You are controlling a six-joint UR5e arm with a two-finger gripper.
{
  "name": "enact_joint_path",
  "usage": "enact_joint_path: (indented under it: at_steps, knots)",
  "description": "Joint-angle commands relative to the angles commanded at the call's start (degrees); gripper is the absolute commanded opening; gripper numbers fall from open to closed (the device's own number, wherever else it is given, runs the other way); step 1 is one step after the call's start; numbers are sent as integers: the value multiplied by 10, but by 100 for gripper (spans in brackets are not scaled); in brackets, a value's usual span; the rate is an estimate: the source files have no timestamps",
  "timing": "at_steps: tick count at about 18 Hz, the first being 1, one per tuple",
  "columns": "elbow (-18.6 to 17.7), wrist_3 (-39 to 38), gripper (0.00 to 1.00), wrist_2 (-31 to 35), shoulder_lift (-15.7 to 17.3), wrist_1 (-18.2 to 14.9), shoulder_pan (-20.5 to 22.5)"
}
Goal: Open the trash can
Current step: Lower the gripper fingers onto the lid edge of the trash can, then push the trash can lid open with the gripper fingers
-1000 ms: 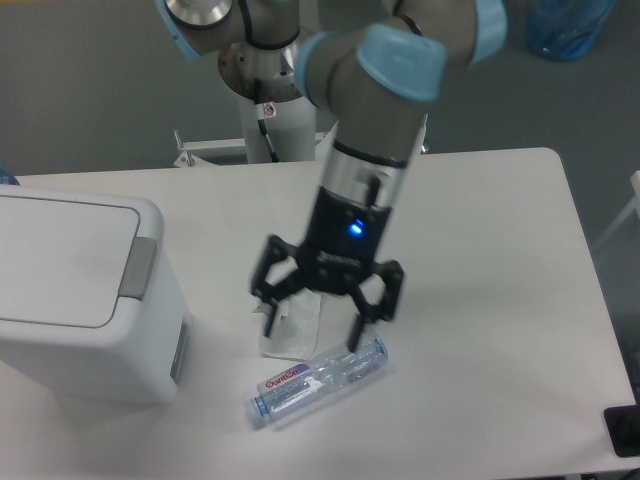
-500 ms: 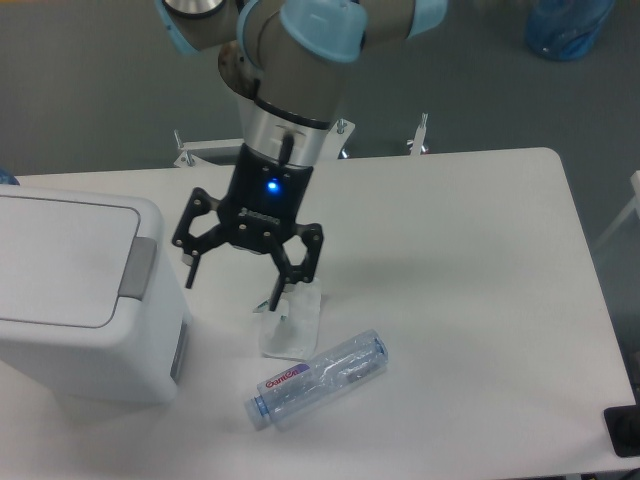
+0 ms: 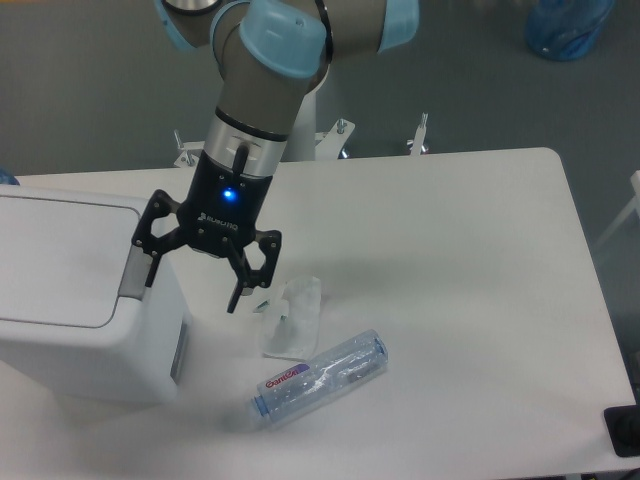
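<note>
The trash can (image 3: 75, 290) sits at the left edge of the table (image 3: 480, 300), lid flat and shut. Its grey latch (image 3: 137, 268) lies along the lid's right edge, its long axis running front to back, facing the middle of the table. The gripper (image 3: 192, 290) hangs just beside the latch with its fingers spread apart, empty. A bottle (image 3: 318, 380) lies on its side near the front, a crumpled wrapper (image 3: 293, 318) touching it.

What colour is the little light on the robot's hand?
Blue. The light glows on the gripper body, clearest in the fixed camera view.
</note>
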Motion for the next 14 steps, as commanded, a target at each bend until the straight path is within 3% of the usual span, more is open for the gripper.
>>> enact_joint_path:
  at_steps: [14]
  knots:
    - [-8, -2, 100, 1, 3, -1, -4]
